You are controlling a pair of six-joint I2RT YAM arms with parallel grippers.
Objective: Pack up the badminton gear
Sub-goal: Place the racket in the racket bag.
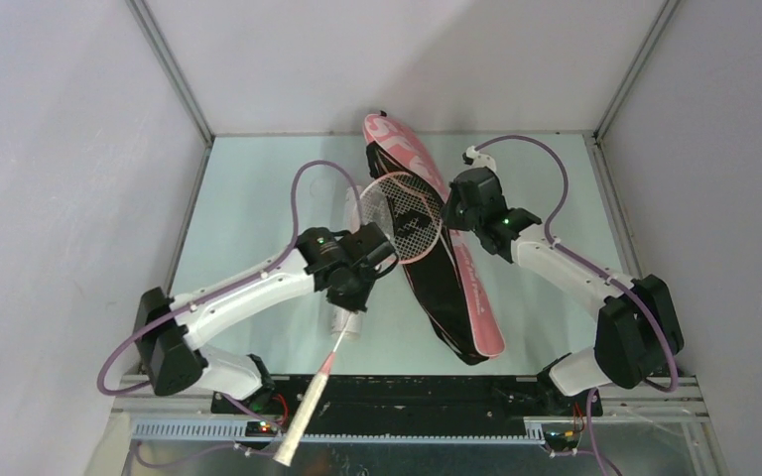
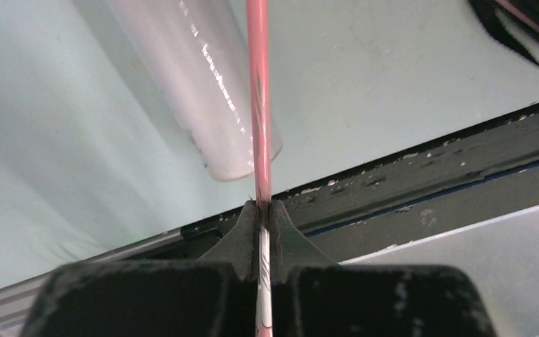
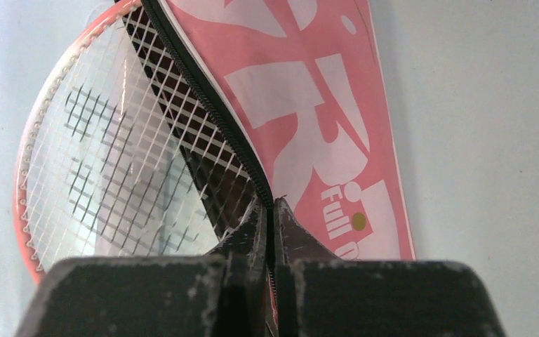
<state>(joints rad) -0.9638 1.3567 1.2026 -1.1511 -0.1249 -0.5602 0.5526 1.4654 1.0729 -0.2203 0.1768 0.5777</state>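
Racket and bag are each in one of my claws, and each grip has its reason. My left claw is pressed tight on the thin pink shaft, near where it turns white towards the handle, which juts out past the near edge of the bench. Holding it that far back lets me steer the strung head from behind and leaves the head free to go in first. My right claw is pinched shut on the zipper edge of the bag's pink printed flap, to hold the mouth open, I judge. The bag lies diagonally across the middle of the bench with its black inside showing, and the head sits over that opening, one side of the frame beside the raised edge of the flap I hold. I take this as the feeding-in step, with the racket not yet seated. The long white tube lies on the bench under my left arm, just beside the shaft; I cannot tell if they touch. I see no shuttlecocks. Next I would slide the frame along the bag's length, minding that it could snag on the zipper.
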